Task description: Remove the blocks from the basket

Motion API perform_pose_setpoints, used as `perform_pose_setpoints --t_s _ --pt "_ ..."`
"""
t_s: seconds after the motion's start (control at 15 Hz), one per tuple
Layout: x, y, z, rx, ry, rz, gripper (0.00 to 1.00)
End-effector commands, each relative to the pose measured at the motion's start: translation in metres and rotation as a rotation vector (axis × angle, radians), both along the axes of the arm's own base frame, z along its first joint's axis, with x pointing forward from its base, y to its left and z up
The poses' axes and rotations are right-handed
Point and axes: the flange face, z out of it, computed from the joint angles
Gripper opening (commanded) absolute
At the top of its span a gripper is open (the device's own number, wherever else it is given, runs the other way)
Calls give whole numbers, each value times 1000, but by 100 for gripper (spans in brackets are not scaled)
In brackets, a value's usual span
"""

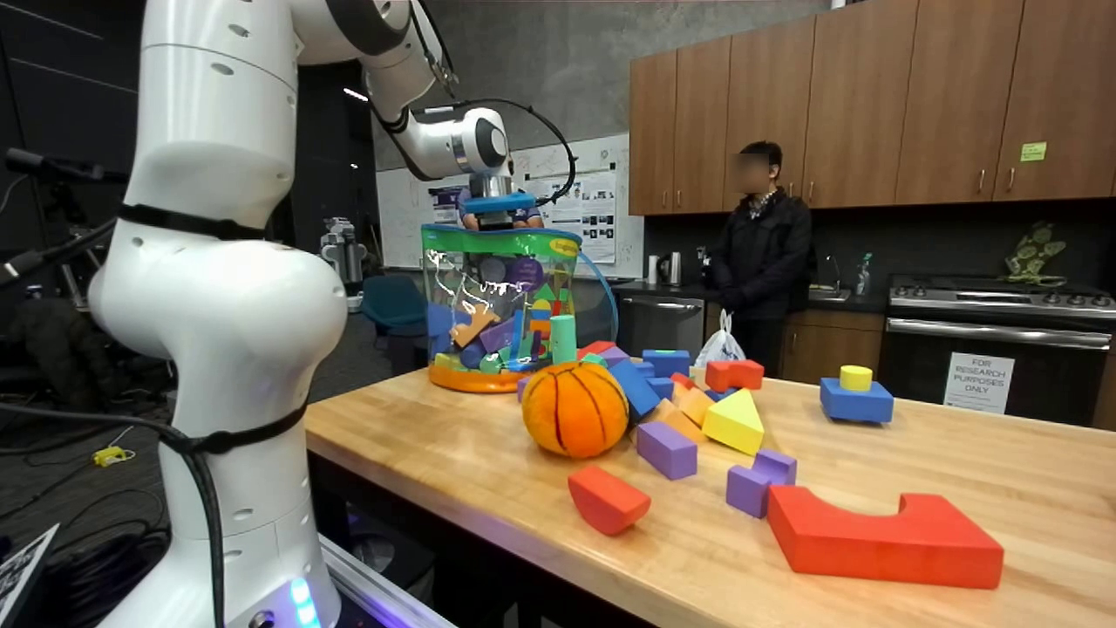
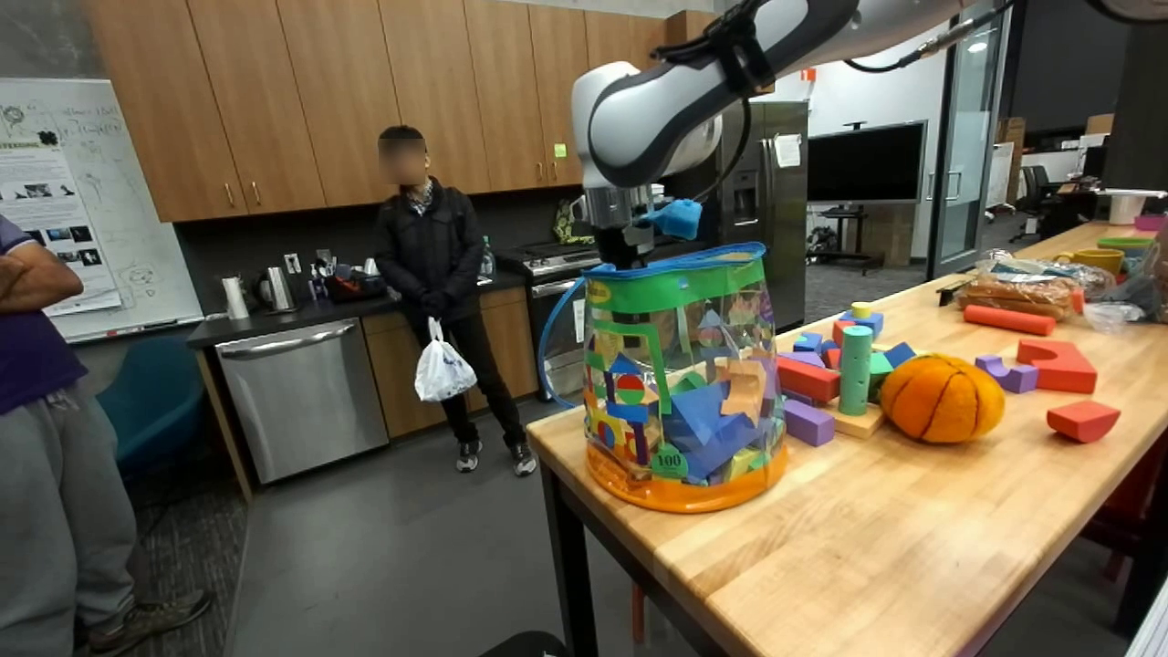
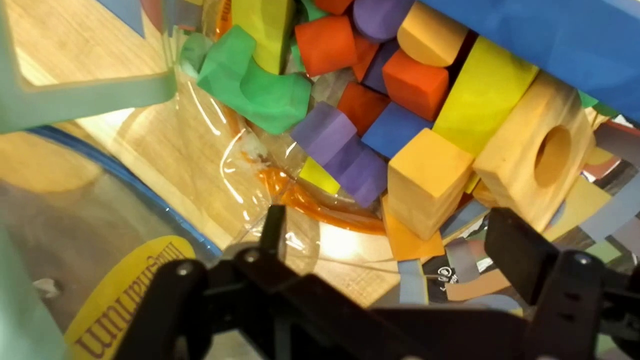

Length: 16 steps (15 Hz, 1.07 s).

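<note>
- The basket stands upright near the edge of the table; plenty of blocks lie heaped in its lower part, while others are outside, just beside it.
- The end effector reaches down into the basket's mouth, its 2 fingers spread well apart, with nothing gripped.
- Matte faces and softened edges suggest foam: likely light, a little squashy, hardly fragile and not very slippery, so a gentle squeeze should do.
- The tan block with its square face up looks like the easiest start: it shows between the fingers in the wrist view but seems to lie deeper, so lower first, then take 2 opposite sides.
- The holed block shows wood-like grain and may be stiffer and heavier; a pinch across its narrower sides seems soundest.
- The green arch lies against or very near the clear side, leaving little finger room; that plastic looks thin, slick and apt to buckle or snag.
- Hidden: the heap's lower layer, covered by the pieces on top.
- Cut off: a large blue piece, probably a block, in the wrist view's upper right corner; its full shape cannot be told.
- Hard to make out: the fingertips in both exterior views, masked by the basket's rim band; glare and printed shapes can also pass for blocks.
</note>
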Motion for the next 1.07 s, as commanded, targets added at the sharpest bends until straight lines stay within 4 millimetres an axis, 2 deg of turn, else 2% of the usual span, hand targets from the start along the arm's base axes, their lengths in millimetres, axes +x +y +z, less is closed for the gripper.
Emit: perform_pose_setpoints --t_s 0.0,0.6,1.0 --pt "-4 -3 3 43 -58 -33 100" --pt "8 0 -2 31 -61 -17 100" --pt "4 -3 -39 29 44 -26 100"
